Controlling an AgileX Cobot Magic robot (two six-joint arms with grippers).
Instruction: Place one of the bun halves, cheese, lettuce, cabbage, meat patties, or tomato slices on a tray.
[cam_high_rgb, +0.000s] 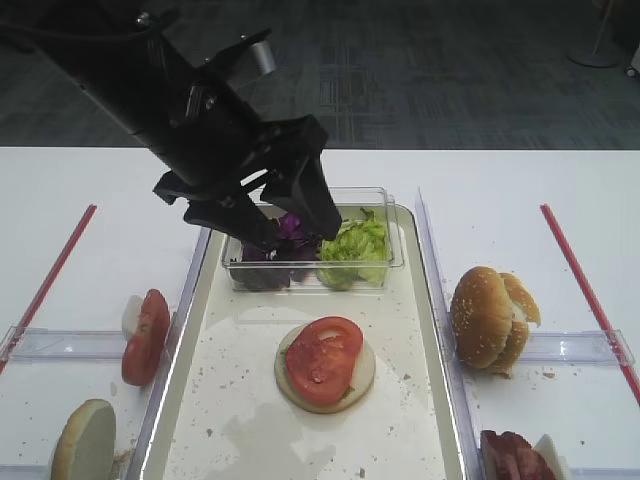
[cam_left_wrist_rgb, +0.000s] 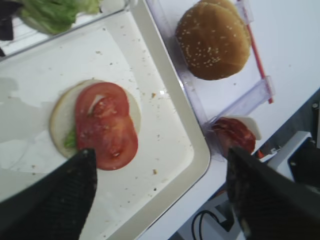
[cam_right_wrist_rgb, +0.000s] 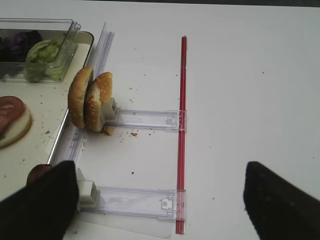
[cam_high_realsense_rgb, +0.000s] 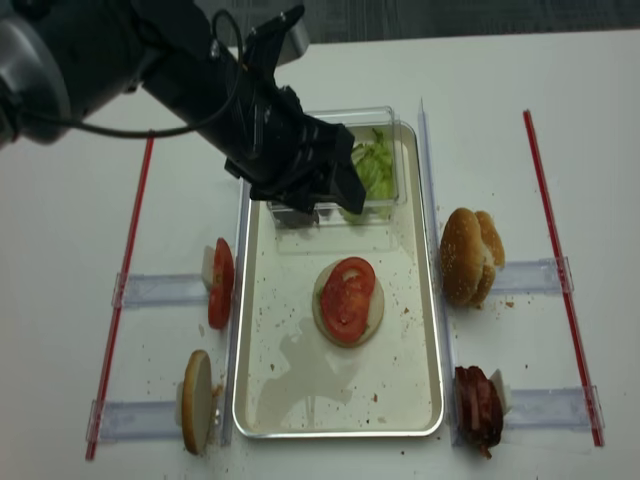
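A: Right, we start at the left hand (cam_high_rgb: 290, 235). We see its dark fingers (cam_left_wrist_rgb: 47, 195) spread wide with nothing between them, hanging over the clear tub (cam_high_rgb: 385, 262) at the far end of the tray (cam_high_realsense_rgb: 420, 400).

B: And under it we make out the cabbage (cam_high_rgb: 291, 228), dark purple, in the tub's left part, with the lettuce (cam_high_rgb: 355, 248) in the right part.

A: Whether a fingertip touches the cabbage, we cannot tell.

B: Moving outward, we find two overlapping tomato slices (cam_left_wrist_rgb: 106, 125) lying on a pale bun half (cam_high_rgb: 362, 375) near the middle of the tray, a bit of green showing beneath them.

A: Left of the tray, on the desk (cam_high_realsense_rgb: 60, 260), we see another tomato slice (cam_high_rgb: 146, 337) standing on edge in a clear holder (cam_high_rgb: 60, 343), and a bun half (cam_high_rgb: 84, 442) upright nearer the front.

B: On the right side we have the sesame bun halves (cam_right_wrist_rgb: 90, 102) standing together on edge just beside the tray, and the meat patties nearer the front.

A: The right hand (cam_right_wrist_rgb: 160, 200) is over the desk on that side; we see both its fingers well apart, holding nothing.
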